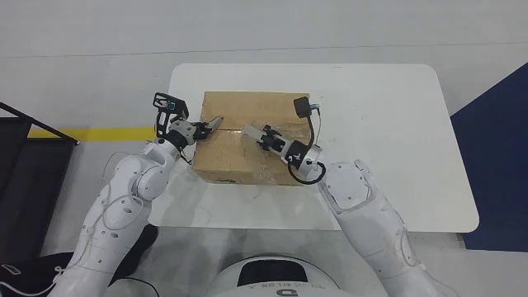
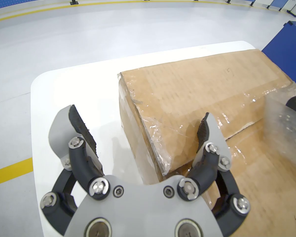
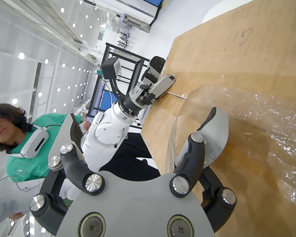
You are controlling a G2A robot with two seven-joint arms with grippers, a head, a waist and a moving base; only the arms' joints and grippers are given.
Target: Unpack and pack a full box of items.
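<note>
Student: Grey floor (image 1: 247,16) fills the upper part of the top view, with the white bench (image 1: 388,132) across mid-frame. Where does the box (image 1: 239,153) sit?

Tutor: Left of centre on the bench, cardboard, flaps closed. Clear tape (image 3: 249,114) along its middle seam (image 1: 235,127) is partly lifted and crumpled. It hangs loose at the right of the right wrist view.

Student: And the tools?

Tutor: The left tool (image 2: 139,111), fingers apart and holding nothing, straddles the taped end edge of the box at the left end of the seam. One finger is over the bench, the other over the box top. The right tool (image 3: 142,113), likewise spread wide, hovers over the box top right of centre. The loose tape curls round one finger (image 3: 219,129) but is not pinched.

Student: What could go wrong from here?

Tutor: Most likely the tape. It is slack and sticky, so it could cling to a pad and trail along. Pulled at a steep angle, it could tear short and leave the seam sealed. If the left tool closes across the corner, it could dent the box or slide it, since nothing braces the box on the smooth bench. Unpacking looks barely begun.
</note>
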